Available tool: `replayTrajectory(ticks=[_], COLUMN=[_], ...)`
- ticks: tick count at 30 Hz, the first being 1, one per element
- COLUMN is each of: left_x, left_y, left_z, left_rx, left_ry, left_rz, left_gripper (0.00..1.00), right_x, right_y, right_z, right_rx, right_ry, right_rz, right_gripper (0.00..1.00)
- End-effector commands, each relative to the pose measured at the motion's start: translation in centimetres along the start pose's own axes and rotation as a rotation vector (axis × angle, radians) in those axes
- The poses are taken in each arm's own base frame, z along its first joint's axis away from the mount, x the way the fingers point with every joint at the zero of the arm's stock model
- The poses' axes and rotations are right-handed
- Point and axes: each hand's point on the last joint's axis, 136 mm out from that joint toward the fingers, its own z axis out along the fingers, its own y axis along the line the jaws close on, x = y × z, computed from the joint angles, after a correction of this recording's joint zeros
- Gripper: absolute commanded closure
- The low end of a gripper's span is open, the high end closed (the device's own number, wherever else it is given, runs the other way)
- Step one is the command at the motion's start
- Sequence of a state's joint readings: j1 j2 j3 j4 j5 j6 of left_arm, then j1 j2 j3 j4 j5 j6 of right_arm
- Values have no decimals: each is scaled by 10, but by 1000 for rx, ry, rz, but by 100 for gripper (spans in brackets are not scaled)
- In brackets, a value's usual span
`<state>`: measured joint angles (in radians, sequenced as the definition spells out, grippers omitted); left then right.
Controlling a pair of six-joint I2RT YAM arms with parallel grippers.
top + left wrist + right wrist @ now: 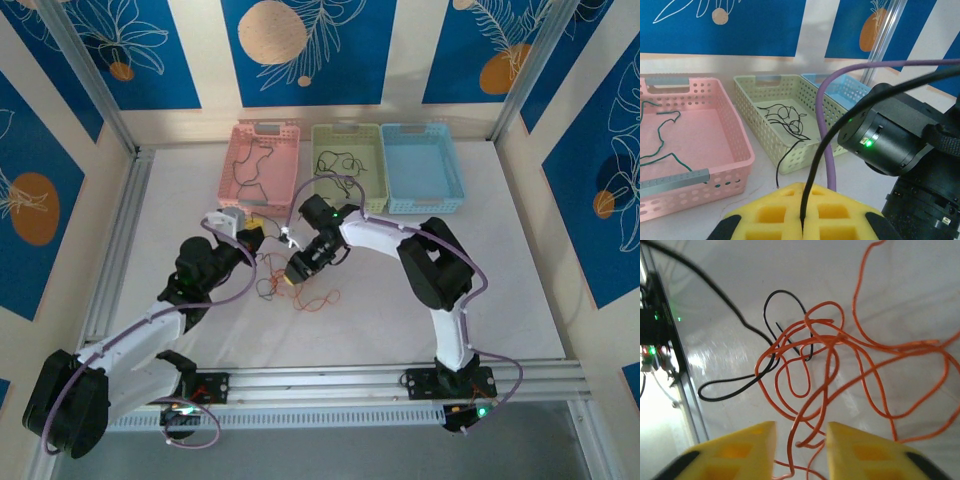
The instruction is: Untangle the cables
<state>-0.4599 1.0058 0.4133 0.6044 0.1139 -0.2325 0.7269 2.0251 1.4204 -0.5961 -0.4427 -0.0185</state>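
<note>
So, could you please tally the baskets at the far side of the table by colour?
Pink basket: 1
Green basket: 1
Blue basket: 1
Total: 3

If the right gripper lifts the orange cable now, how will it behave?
Probably very floppy: the orange cable lies in loose squiggly loops, so it should sag from the right gripper. It is thin too, so it may slip from a loose grip. It crosses the black cable, which would likely drag along.
</note>
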Motion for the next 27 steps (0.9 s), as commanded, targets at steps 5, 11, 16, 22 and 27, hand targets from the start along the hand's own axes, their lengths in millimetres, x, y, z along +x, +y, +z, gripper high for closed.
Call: replayTrajectory(ticks=[5, 11, 16, 22, 27], left_x=[-9, -32, -54, -65, -67], left_y=[45, 94, 104, 105, 100], left_z=[-23, -89, -132, -160, -153], left_rx=[-271, -581, -689, -740, -697], left_ry=[-30, -141, -245, -335, -330], left_rz=[19, -13, -22, -46, -52], left_gripper=[100, 100, 100, 100, 100], right_x=[-18, 11, 47, 71, 76], right_y=[-47, -146, -184, -205, -210], right_z=[-58, -162, -201, -217, -218], right_rx=[126, 385, 519, 612, 594], right_ry=[-173, -521, -655, -699, -715], right_rz=[139, 513, 710, 823, 854], right_gripper=[100, 100, 100, 100, 100])
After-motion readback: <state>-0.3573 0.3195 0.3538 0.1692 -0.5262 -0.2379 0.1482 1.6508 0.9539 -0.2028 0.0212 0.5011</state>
